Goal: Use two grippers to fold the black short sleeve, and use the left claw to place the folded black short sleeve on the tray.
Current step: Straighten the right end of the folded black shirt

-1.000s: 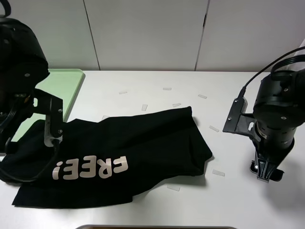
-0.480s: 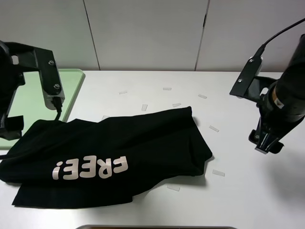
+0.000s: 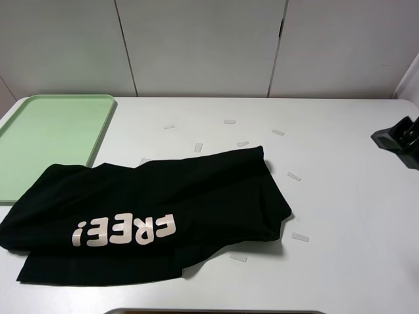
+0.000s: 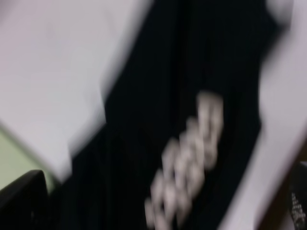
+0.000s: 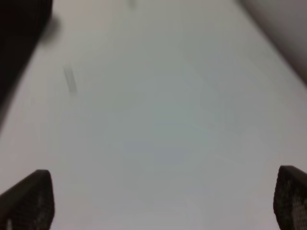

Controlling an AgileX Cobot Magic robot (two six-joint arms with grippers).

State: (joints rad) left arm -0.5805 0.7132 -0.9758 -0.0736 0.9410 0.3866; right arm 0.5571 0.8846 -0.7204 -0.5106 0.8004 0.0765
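Checked against a second before: found the left arm gone from the high view altogether, and only a black tip of the right gripper [image 3: 400,139] left at the right edge, after seeing both arms big over the table ends. Saw no shift in the black short sleeve [image 3: 157,209]: found it folded lengthwise across the front left of the table [image 3: 347,209], with pale pink lettering [image 3: 124,232] upward, its left end lapping the near corner of the tray [image 3: 46,131], held by neither claw. Read the left gripper [image 4: 160,206] from its blurred wrist view as spread wide and empty above the shirt. Read the right gripper likewise wide apart and empty, over bare white tabletop. Counted several small pale tape strips [image 3: 300,237] scattered around the shirt. Noted plain pale wall panels [image 3: 196,46] behind.
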